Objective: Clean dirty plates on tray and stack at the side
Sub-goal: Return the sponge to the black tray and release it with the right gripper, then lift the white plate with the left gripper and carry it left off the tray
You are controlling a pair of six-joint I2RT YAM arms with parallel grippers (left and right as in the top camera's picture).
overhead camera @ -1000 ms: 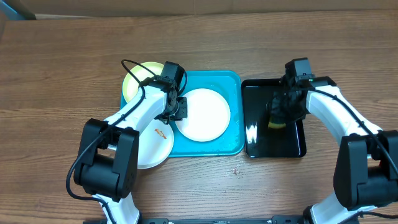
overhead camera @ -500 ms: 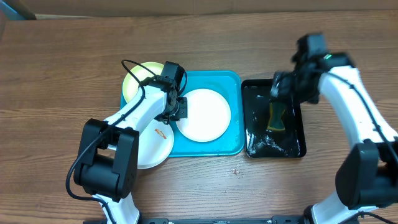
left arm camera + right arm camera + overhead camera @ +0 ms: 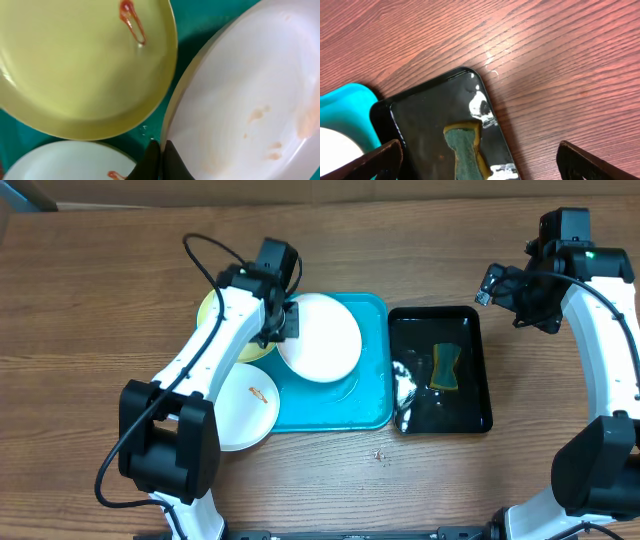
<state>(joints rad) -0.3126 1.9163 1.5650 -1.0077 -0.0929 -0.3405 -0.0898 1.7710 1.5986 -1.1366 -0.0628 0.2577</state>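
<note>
Plates lie at the tray's (image 3: 370,408) left side: nearest, a white plate (image 3: 245,408) with an orange smear overhangs the near left corner. Beyond it the left gripper (image 3: 287,330), its arm stretched forward, pinches the rim of a second, faintly stained white plate (image 3: 322,338) over the tray's far half. The yellow plate (image 3: 213,313), streaked red, sits at the far left corner. The right gripper (image 3: 479,155) gapes wide and empty by the black tray (image 3: 470,405), which holds a sponge (image 3: 445,367). A wooden table (image 3: 100,260) lies all round.
</note>
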